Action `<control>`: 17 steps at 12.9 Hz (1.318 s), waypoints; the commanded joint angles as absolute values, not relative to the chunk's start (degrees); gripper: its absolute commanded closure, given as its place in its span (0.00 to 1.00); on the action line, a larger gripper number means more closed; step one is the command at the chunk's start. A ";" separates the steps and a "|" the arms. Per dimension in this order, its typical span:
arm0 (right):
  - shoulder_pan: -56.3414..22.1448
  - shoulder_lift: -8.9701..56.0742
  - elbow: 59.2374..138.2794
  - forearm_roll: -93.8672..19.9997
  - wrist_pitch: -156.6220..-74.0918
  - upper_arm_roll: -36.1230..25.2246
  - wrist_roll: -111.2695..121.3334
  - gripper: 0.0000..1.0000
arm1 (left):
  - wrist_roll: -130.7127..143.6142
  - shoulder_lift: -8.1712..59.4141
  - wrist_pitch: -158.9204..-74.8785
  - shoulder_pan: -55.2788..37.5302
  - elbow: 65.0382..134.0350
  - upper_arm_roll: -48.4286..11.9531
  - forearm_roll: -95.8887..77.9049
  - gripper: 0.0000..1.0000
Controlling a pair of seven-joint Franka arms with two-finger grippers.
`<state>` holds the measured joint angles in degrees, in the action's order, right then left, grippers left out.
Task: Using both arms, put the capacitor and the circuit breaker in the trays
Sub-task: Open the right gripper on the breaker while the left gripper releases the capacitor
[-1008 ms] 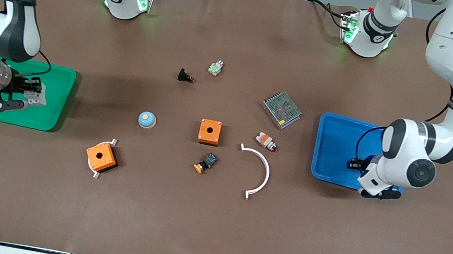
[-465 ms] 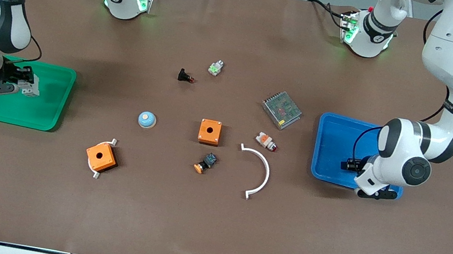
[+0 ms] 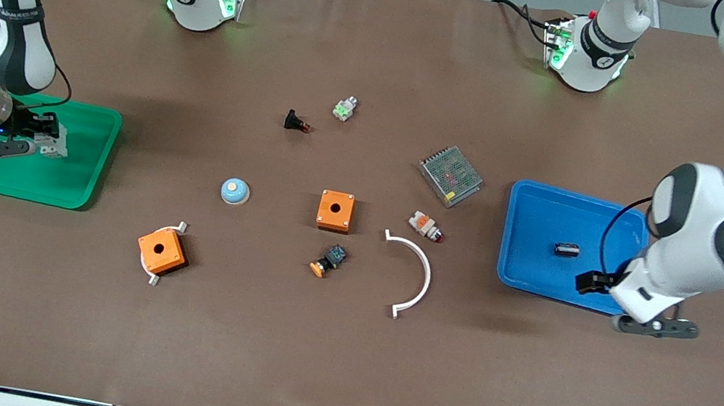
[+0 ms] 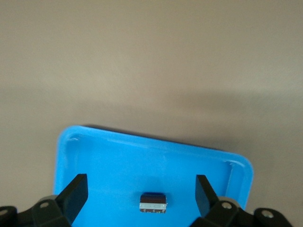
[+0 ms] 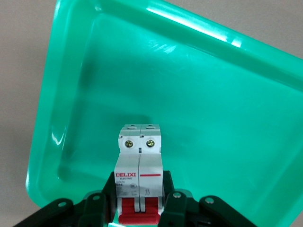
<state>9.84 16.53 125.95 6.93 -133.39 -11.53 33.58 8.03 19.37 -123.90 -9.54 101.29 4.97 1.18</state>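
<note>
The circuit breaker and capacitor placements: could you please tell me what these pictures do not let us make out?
- Circuit breaker, right wrist view: its red end is cut off by the frame edge and flanked by the right gripper; whether it rests on the green tray is unclear.
- Capacitor, front view: too small to read markings.
- Left gripper, left wrist view: rear parts cut off.

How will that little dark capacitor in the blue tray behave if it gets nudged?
The capacitor is a short cylinder lying on its side, so it would probably roll. It looks tiny, likely very light. The blue tray has a raised rim that should stop it. The left pincer stands open above it.
</note>
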 commanded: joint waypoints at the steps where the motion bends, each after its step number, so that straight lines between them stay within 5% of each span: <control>1: 11.16 17.66 125.95 7.47 -134.56 -10.37 33.66 0.91 | 3.80 14.60 -121.13 -8.44 99.68 5.27 2.11 0.00; 4: 10.99 18.28 125.68 7.03 -134.56 -10.28 33.66 0.86 | 0.90 14.50 -110.35 -8.09 88.73 5.45 3.16 0.00; 5: 10.81 18.72 125.51 6.42 -134.47 -10.28 33.58 0.64 | -1.38 14.33 -108.39 -8.00 86.33 5.45 3.34 0.00; 6: 10.81 18.72 125.42 6.07 -134.47 -10.28 33.66 0.18 | -2.62 14.07 -107.50 -7.21 84.74 5.45 3.51 0.00; 7: 10.98 18.63 125.42 6.06 -134.12 -10.20 33.92 0.00 | -2.98 13.80 -106.27 -7.03 83.68 5.45 3.43 0.00; 10: 11.25 17.58 123.94 5.98 -130.89 -10.20 37.52 0.00 | -7.02 12.48 -103.11 -5.63 81.56 5.36 2.82 0.00; 17: 9.67 14.42 103.65 -6.41 -100.84 -10.11 41.49 0.00 | -9.32 4.50 -103.17 -2.37 88.57 4.92 3.08 0.00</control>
<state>9.77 14.36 108.62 -4.03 -106.18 -10.63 40.70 -8.38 8.24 -101.34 -2.58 83.90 5.52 2.64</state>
